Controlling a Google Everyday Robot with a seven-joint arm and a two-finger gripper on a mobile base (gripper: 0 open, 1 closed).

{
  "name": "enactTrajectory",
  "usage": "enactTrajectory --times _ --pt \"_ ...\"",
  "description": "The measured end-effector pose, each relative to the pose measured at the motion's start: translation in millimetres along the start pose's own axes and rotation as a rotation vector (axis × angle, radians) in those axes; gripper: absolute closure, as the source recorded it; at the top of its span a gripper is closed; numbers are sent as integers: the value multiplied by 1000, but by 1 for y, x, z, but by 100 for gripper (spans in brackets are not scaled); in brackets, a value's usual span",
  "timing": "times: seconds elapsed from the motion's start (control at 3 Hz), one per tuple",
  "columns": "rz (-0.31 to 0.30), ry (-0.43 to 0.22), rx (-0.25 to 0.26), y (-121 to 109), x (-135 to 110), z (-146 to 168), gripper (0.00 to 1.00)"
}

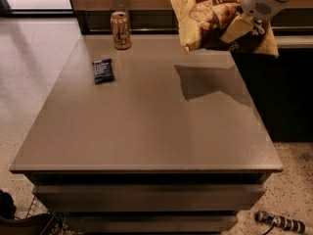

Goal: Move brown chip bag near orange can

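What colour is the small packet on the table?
The snack packet is dark blue, camera view. The gripper holds the brown chip bag aloft, upper right.

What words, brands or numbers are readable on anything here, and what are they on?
Nothing can be read as text.
On the brown chip bag, held by the hand above the far right of the table: lettering blurred.
On the orange can: dark markings, unreadable.
On the dark blue packet: white print too small.
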State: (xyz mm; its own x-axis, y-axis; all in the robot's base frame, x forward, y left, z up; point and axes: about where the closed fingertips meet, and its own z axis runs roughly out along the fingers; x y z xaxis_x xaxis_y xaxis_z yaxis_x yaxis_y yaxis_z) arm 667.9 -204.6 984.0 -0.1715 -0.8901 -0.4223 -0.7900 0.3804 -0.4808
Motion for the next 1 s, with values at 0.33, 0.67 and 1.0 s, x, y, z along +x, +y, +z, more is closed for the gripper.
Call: enactTrajectory --times 0.33,0.67,1.0 --pt "22 15 -6 -34 -8 66 100" --pt "6 27 -1 -57 -24 115 100" --pt "16 14 15 -73 -36 163 100"
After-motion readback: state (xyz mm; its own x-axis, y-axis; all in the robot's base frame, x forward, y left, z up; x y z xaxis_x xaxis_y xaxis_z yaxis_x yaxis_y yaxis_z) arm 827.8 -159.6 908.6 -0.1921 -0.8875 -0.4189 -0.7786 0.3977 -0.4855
